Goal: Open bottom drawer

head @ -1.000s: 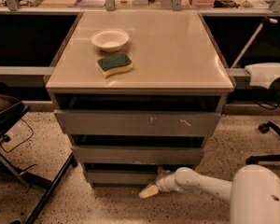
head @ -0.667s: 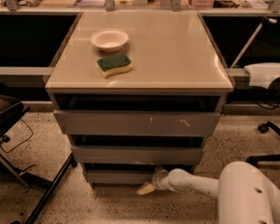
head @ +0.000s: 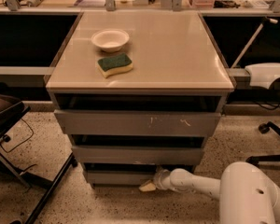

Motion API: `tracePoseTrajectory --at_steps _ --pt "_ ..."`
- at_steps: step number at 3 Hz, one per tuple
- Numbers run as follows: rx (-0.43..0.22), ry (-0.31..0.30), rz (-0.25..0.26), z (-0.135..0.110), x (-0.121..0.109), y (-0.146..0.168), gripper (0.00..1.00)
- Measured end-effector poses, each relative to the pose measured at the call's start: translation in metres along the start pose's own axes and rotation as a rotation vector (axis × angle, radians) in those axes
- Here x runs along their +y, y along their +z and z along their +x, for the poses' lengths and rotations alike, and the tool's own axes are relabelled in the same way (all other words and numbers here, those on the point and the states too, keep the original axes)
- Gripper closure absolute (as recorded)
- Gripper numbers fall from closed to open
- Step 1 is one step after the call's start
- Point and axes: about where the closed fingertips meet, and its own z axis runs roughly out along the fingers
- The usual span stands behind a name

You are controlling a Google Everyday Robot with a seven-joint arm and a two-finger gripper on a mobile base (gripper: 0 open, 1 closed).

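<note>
The bottom drawer (head: 116, 177) is the lowest and narrowest plain grey front of the cabinet, near the floor. Above it sit the mid-width front (head: 135, 155) and the widest front with white scratch marks (head: 135, 123). My white arm reaches in from the lower right. My gripper (head: 148, 185) with pale yellowish tips is at the right part of the bottom drawer's front, low at its lower edge. The drawer front stands slightly forward of the cabinet base.
A white bowl (head: 110, 39) and a green-and-yellow sponge (head: 115, 64) lie on the beige cabinet top (head: 177, 50). A black chair frame (head: 18, 162) stands to the left. An office chair base (head: 270, 143) stands to the right. The floor is speckled.
My arm has reached further left along the floor, bringing the gripper up against the bottom drawer's front.
</note>
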Motion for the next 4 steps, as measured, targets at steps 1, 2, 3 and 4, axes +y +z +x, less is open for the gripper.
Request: tracePoseTrajectory --at_steps 1,2,3,4 --pt "0.000 0.000 0.000 0.0000 0.0000 0.0000 0.42" --pt "0.000 0.000 0.000 0.0000 0.0000 0.0000 0.65" --pt "0.000 0.000 0.000 -0.0020 -0.0029 -0.0064 0.89" --pt "0.000 0.000 0.000 -0.0026 -0.0049 -0.0099 1.00"
